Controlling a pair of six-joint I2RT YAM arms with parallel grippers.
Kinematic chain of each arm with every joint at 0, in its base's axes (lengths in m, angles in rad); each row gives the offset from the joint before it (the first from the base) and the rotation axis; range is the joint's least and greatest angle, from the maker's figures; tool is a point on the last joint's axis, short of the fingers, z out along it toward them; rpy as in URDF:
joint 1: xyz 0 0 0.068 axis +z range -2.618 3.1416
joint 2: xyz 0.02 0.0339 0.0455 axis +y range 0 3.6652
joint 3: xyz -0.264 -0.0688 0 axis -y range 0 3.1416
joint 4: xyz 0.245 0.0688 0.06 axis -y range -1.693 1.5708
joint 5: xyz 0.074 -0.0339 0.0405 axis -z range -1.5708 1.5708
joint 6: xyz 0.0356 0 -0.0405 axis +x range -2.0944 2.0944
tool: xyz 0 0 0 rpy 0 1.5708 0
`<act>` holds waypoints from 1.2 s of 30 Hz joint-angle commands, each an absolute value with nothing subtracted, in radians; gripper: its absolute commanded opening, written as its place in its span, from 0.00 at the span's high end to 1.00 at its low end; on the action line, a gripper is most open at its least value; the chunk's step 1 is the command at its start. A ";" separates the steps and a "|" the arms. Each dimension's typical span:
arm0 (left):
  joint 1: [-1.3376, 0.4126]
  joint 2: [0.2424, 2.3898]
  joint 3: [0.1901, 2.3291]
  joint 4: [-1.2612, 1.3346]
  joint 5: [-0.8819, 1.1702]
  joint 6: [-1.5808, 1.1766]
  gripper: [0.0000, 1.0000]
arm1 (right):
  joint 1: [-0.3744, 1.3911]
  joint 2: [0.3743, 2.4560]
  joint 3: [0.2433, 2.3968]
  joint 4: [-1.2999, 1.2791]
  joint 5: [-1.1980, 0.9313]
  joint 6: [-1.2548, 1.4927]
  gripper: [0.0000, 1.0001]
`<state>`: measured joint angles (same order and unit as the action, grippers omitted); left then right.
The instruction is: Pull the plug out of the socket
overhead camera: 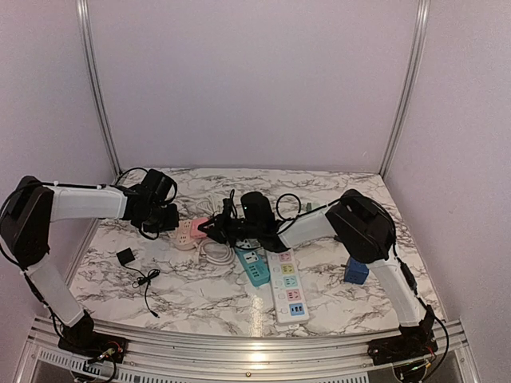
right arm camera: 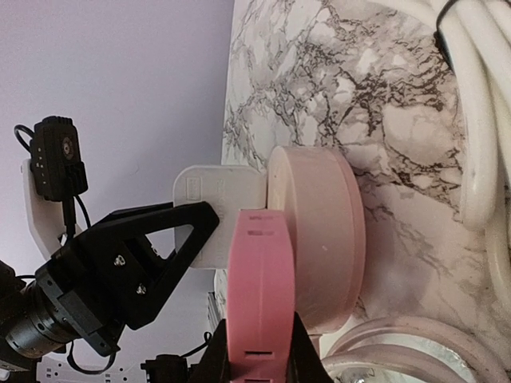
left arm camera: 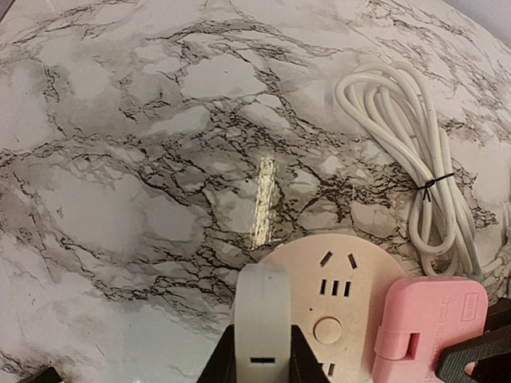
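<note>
Marble tabletop (left arm camera: 120,159) open beyond round socket (left arm camera: 339,279); left pincer (left arm camera: 262,355) tight on white plug (left arm camera: 262,311), right pincer (right arm camera: 259,351) on pink plug (right arm camera: 259,271).

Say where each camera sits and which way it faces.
Top external: high behind the robot, looking down on the marble table; left arm and right arm show.
Left wrist: on the left gripper, facing down at the round socket; its fingers clamp the white plug.
Right wrist: on the right gripper, looking sideways across the table; its fingers clamp the pink plug.
Shared: both wrist views show socket and plugs.
</note>
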<state>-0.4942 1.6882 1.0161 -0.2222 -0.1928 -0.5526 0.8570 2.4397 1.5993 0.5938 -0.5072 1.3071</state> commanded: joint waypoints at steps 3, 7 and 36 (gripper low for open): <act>-0.512 1.820 0.957 -0.347 -0.140 -0.568 1.00 | 0.899 2.378 1.661 0.695 -0.630 1.213 1.00; -0.514 1.825 0.961 -0.347 -0.140 -0.567 1.00 | 0.904 2.370 1.692 0.590 -0.614 1.141 1.00; -0.524 1.842 0.972 -0.354 -0.137 -0.566 1.00 | 0.895 2.356 1.624 0.743 -0.663 1.322 1.00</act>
